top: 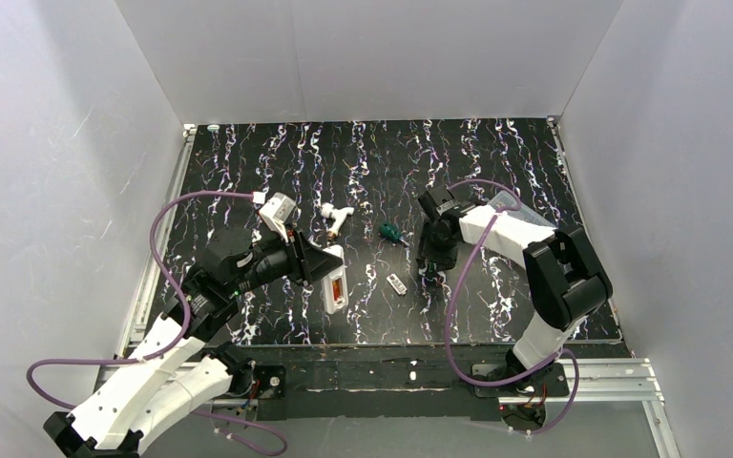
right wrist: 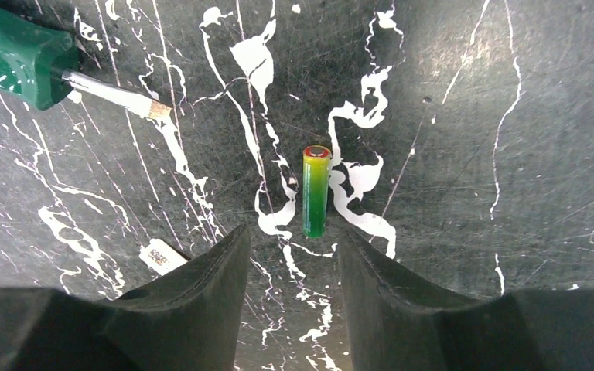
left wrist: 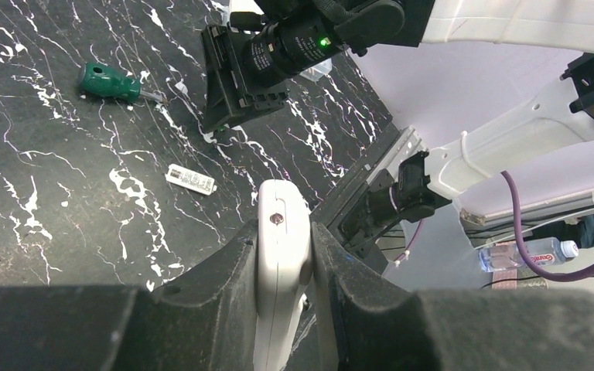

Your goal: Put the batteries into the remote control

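Clenched in the left gripper (left wrist: 282, 259): the slim white plastic bar of the remote control (left wrist: 282, 232), pinched edgewise between both black fingers (left wrist: 220, 274) over the black, white-veined marble-pattern table (top: 248, 172). From above, at about 8 o'clock from the table's centre, long body running toward 6 o'clock, recessed bay facing up. Inside that bay, a short orange strip (top: 337, 286), possibly one cell already seated, though too small to say for sure.

Released and spread apart, holding nothing: the right gripper (right wrist: 292, 239), low over the table at roughly 4 o'clock from centre. Just past its fingertips at 12 o'clock in the wrist view, standing upright on the table: a slender cylindrical battery (right wrist: 316, 191) with green-to-yellow casing and a red cap at the top end, roughly in line with the gap between the jaws and nearer the finger on the 3 o'clock side. Not gripped.

At 10 o'clock from that battery, a small green-handled screwdriver (right wrist: 15, 54), metal shaft pointing toward 4 o'clock. At 8 o'clock from the battery, a small flat whitish cover plate (right wrist: 162, 256), partly hidden behind the other finger. From above, lying between the remote control and the right gripper, apart from both.
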